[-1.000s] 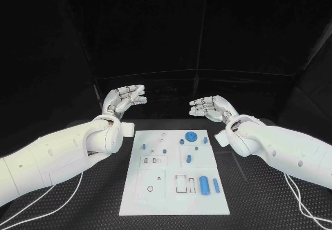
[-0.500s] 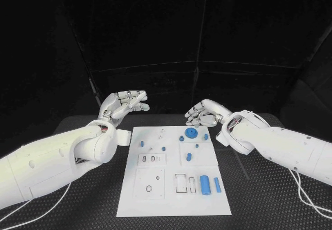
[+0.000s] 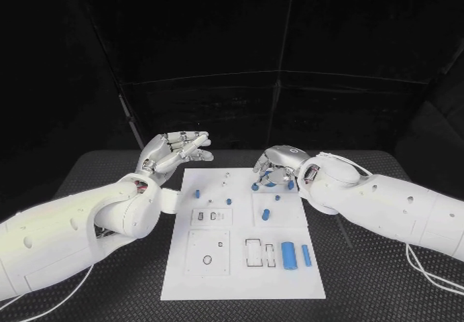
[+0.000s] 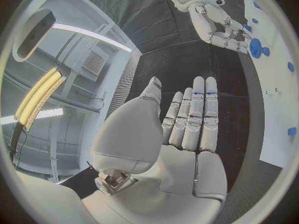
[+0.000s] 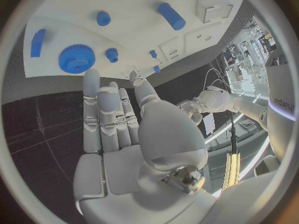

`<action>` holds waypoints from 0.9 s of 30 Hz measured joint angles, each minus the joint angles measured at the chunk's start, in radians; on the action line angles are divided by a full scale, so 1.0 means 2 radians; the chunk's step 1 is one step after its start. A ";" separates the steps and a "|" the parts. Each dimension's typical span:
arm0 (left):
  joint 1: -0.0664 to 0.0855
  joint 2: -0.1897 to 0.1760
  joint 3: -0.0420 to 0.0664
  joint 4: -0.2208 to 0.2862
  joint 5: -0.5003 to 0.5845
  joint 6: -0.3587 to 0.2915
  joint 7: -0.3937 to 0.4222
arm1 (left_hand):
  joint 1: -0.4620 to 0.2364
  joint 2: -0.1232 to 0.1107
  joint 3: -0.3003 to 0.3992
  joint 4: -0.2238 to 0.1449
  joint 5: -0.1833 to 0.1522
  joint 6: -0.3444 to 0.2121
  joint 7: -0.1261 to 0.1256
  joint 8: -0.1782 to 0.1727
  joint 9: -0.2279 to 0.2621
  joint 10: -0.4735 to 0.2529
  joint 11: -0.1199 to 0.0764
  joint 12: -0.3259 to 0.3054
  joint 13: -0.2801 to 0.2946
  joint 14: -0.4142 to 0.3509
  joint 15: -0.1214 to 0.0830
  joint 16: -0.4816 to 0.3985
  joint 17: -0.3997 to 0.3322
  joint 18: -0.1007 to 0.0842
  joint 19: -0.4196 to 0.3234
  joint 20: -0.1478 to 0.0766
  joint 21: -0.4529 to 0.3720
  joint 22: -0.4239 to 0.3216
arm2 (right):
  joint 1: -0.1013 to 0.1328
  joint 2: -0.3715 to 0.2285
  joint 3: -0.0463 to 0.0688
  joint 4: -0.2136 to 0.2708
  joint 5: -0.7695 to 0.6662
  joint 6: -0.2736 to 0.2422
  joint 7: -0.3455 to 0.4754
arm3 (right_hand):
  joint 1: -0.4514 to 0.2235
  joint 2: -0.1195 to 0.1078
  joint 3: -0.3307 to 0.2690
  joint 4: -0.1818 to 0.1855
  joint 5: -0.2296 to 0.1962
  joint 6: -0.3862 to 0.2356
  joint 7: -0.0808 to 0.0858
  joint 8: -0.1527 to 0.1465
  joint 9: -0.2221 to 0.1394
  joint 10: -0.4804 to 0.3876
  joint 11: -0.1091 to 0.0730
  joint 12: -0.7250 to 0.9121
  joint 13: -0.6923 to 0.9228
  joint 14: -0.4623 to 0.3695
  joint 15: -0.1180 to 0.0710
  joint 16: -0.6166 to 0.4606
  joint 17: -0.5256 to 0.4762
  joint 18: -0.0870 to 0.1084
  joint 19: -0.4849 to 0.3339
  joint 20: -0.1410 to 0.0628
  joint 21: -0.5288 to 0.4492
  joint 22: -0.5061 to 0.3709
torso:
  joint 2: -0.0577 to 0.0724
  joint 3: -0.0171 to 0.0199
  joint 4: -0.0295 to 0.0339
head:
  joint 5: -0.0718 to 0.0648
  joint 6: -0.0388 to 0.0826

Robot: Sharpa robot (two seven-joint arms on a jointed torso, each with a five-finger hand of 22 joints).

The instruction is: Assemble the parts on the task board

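Note:
The white task board (image 3: 242, 268) lies in the middle of the table. Small blue parts lie on it: a fat cylinder (image 3: 287, 253), a thin bar (image 3: 306, 255), a short peg (image 3: 265, 215) and small studs (image 3: 196, 194). The blue gear (image 5: 76, 58) sits at the board's far end, just ahead of my right hand's fingertips. My right hand (image 3: 277, 161) hovers over that far end, its fingers bent and holding nothing, and it partly hides the gear in the head view. My left hand (image 3: 176, 151) is raised beyond the board's far left corner, its fingers apart and holding nothing.
The board has raised white frames and slots (image 3: 253, 253) near its front. It lies on a black ribbed mat (image 3: 367, 282). White cables (image 3: 426, 275) trail beside my right arm. Dark curtain walls close in the back of the table.
My right hand has lowered and moved in over the board's far end, above the gear. My left hand has stayed raised. The head camera has shifted.

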 measured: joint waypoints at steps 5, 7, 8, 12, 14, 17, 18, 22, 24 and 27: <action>0.000 0.001 0.000 0.002 -0.001 0.004 -0.001 | 0.000 0.000 0.000 0.000 0.000 0.000 0.000 0.000 -0.001 0.000 0.000 0.000 0.000 0.000 0.000 0.000 0.000 0.000 0.000 0.000 0.000 0.000 | 0.000 0.006 0.000 -0.006 -0.023 0.011 -0.012 | 0.000 0.000 0.006 0.001 -0.002 -0.003 0.000 0.000 0.000 -0.005 0.002 0.000 0.001 0.001 0.001 0.033 0.034 0.000 0.011 0.002 0.042 0.051 | 0.006 -0.0009 0.0011 | -0.001 -0.001; 0.000 0.001 0.000 0.002 -0.001 0.005 -0.002 | 0.000 0.000 0.000 0.000 0.000 0.000 0.000 0.000 -0.001 0.000 0.000 0.000 0.000 0.000 0.000 0.000 0.000 0.000 0.000 0.000 0.000 0.000 | 0.000 0.009 0.000 -0.008 -0.031 0.016 -0.017 | 0.000 0.000 0.008 0.001 -0.002 -0.005 0.001 0.000 0.000 -0.009 0.003 0.000 0.001 0.001 0.001 0.042 0.043 0.000 0.014 0.004 0.054 0.066 | 0.007 -0.0013 0.0012 | -0.001 -0.001; 0.000 0.001 0.000 0.003 -0.001 0.006 -0.002 | 0.000 0.000 0.000 0.000 0.000 0.000 0.000 0.000 -0.001 0.000 0.000 -0.002 0.000 0.000 0.000 -0.002 0.000 0.000 0.000 0.000 0.000 -0.001 | 0.000 0.010 0.000 -0.009 -0.034 0.017 -0.019 | 0.000 0.000 0.008 0.001 -0.002 -0.006 0.001 0.000 0.000 -0.009 0.003 0.000 0.001 0.001 0.001 0.048 0.050 0.000 0.016 0.003 0.060 0.074 | 0.008 -0.0016 0.0015 | -0.001 -0.001; 0.000 0.000 0.000 0.003 -0.001 0.008 -0.003 | 0.000 0.000 0.000 0.000 0.000 0.002 -0.002 -0.002 -0.001 0.002 -0.002 -0.002 0.000 0.000 0.000 -0.003 0.001 0.000 0.000 0.000 0.000 -0.001 | 0.002 0.014 0.000 -0.014 -0.044 0.024 -0.026 | 0.000 0.000 0.012 0.001 -0.004 -0.009 0.001 0.000 0.000 -0.009 0.003 0.000 0.001 0.001 0.001 0.068 0.072 -0.008 0.020 0.004 0.079 0.097 | 0.012 -0.0024 0.0026 | -0.001 0.000; 0.000 0.000 0.000 0.003 -0.001 0.009 -0.004 | 0.000 0.000 0.000 0.000 0.000 0.002 -0.002 -0.002 -0.001 0.002 -0.002 -0.002 0.000 0.000 0.000 -0.003 0.001 0.000 0.000 0.000 0.000 -0.001 | 0.002 0.016 0.000 -0.016 -0.048 0.027 -0.028 | 0.000 0.000 0.016 0.001 -0.004 -0.009 0.001 0.000 0.000 -0.009 0.003 0.000 0.001 0.001 0.001 0.077 0.080 -0.008 0.023 0.004 0.087 0.106 | 0.013 -0.0026 0.0033 | -0.001 0.000; -0.001 -0.001 0.000 0.003 -0.001 0.010 -0.005 | 0.000 0.000 0.000 0.000 0.000 0.002 -0.002 -0.002 -0.001 0.002 -0.002 -0.002 0.000 0.000 0.000 -0.003 0.001 0.000 0.000 0.000 0.000 -0.001 | 0.002 0.019 0.000 -0.019 -0.052 0.031 -0.030 | 0.000 0.000 0.017 0.002 -0.004 -0.010 0.000 0.000 0.000 -0.009 0.003 0.000 0.001 0.001 0.001 0.084 0.089 -0.008 0.023 0.004 0.094 0.116 | 0.016 -0.0031 0.0043 | -0.002 -0.002; -0.001 -0.001 0.000 0.003 -0.001 0.010 -0.005 | 0.000 0.000 0.000 0.000 0.000 0.002 -0.002 -0.002 -0.001 0.002 -0.002 -0.002 0.000 0.000 0.000 -0.003 0.001 0.000 0.000 0.000 0.000 -0.001 | 0.002 0.020 0.000 -0.020 -0.053 0.033 -0.031 | 0.000 0.000 0.019 0.001 -0.004 -0.010 0.000 0.000 0.000 -0.009 0.003 0.000 0.001 0.001 0.001 0.086 0.092 -0.008 0.025 0.005 0.095 0.118 | 0.016 -0.0034 0.0046 | -0.002 -0.002; -0.001 -0.001 0.000 0.003 -0.001 0.012 -0.006 | 0.000 0.000 0.000 0.000 0.000 0.002 -0.002 -0.002 -0.001 0.002 -0.002 -0.002 0.000 0.000 0.000 -0.003 0.001 0.000 0.000 0.000 0.000 -0.001 | 0.003 0.025 0.000 -0.024 -0.056 0.036 -0.031 | 0.000 0.000 0.025 0.001 -0.008 -0.010 0.000 0.000 0.000 -0.009 0.003 0.000 0.001 0.001 0.001 0.097 0.103 -0.008 0.026 0.004 0.106 0.130 | 0.018 -0.0040 0.0053 | -0.002 -0.003; -0.001 -0.002 0.000 0.003 -0.001 0.012 -0.006 | 0.000 0.000 0.000 0.000 0.000 0.002 -0.002 -0.002 -0.001 0.002 -0.002 -0.002 0.000 0.000 0.000 -0.002 0.001 0.000 0.000 0.000 0.000 -0.001 | 0.003 0.027 0.000 -0.025 -0.058 0.038 -0.031 | 0.000 0.000 0.030 0.000 -0.014 -0.010 0.000 0.000 0.000 -0.009 0.003 0.000 0.001 0.001 0.001 0.102 0.108 -0.008 0.026 0.004 0.111 0.136 | 0.019 -0.0041 0.0055 | -0.002 -0.003; -0.001 -0.003 0.000 0.003 -0.002 0.013 -0.007 | 0.000 0.000 0.000 0.000 0.000 0.002 -0.002 -0.002 -0.001 0.002 -0.002 -0.002 0.000 0.000 0.000 -0.002 0.001 0.000 0.000 0.000 -0.003 -0.001 | 0.003 0.029 0.000 -0.027 -0.058 0.040 -0.031 | 0.000 0.000 0.036 -0.001 -0.019 -0.010 0.000 0.000 0.000 -0.007 0.001 0.000 0.001 0.001 0.001 0.112 0.118 -0.008 0.032 0.004 0.120 0.148 | 0.020 -0.0043 0.0056 | -0.002 -0.005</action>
